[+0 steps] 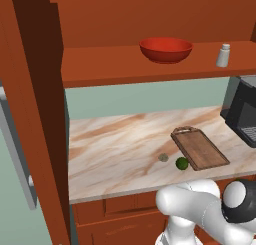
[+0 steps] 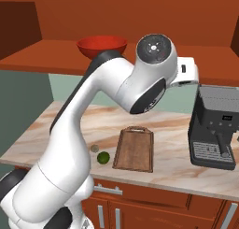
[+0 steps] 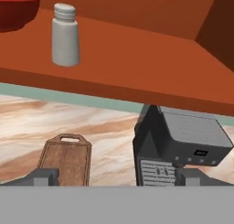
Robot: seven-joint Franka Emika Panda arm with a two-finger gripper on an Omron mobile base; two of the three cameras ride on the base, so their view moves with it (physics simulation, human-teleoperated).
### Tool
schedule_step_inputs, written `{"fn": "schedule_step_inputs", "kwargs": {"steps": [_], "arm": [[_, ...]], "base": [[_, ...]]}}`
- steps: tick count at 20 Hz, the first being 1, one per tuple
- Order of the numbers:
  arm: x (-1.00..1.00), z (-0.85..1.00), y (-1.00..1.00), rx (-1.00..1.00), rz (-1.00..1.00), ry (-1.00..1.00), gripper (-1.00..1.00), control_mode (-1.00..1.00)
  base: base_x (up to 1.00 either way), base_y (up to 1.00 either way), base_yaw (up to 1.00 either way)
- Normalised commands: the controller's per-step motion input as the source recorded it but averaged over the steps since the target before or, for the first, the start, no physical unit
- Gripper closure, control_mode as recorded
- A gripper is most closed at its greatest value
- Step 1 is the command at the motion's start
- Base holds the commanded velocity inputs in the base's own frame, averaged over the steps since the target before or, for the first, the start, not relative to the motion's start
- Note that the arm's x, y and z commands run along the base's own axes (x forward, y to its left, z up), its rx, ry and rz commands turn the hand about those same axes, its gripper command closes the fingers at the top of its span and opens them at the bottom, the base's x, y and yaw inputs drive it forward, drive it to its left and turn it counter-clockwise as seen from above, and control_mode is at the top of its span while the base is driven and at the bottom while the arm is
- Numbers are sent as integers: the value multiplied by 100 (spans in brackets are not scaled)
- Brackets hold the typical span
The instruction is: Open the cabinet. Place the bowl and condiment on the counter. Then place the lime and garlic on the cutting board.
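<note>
Left base view showed me the cabinet (image 1: 35,114) already standing open, its door swung out at the left edge with the grey handle toward me, so the shelf lay exposed. The bowl (image 1: 165,49) sat upright on that shelf and the condiment (image 1: 223,55) stood well to its right, near the shelf's front edge; I judged both were waiting to be brought down. On the bench (image 1: 115,149) below, the board (image 1: 199,148) lay angled with its loop handle pointing toward the wall. The lime (image 1: 182,163) rested just beside the board's near left corner, and the garlic (image 1: 163,157) lay a little farther left; neither was on the board.

In the right base view the arm rose from the lower left, bent at the elbow and reached up toward shelf height, above the coffee machine (image 2: 215,130). In the hand view the end effector (image 3: 117,177) had its fingers wide apart and empty, looking level at the condiment, which stood up and to the left. I reckoned I was lining up for the condiment first
</note>
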Motion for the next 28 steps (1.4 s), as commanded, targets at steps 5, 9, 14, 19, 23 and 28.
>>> {"fn": "schedule_step_inputs", "kwargs": {"steps": [5, 9, 14, 19, 23, 28], "arm": [[9, 5, 3, 4, 16, 11, -100, -100], [0, 2, 1, 5, 18, 5, -100, -100], [-1, 10, 8, 3, 10, 2, -100, -100], [0, 30, 36, 0, 0, 11, -100, -100], [0, 26, 23, 0, 0, 10, -100, -100], [0, 2, 2, 11, 0, -9, -100, -100]], "base": [[0, 0, 0], [0, 0, 0], [0, 0, 0], [0, 0, 0], [0, 0, 0], [0, 0, 0]]}}
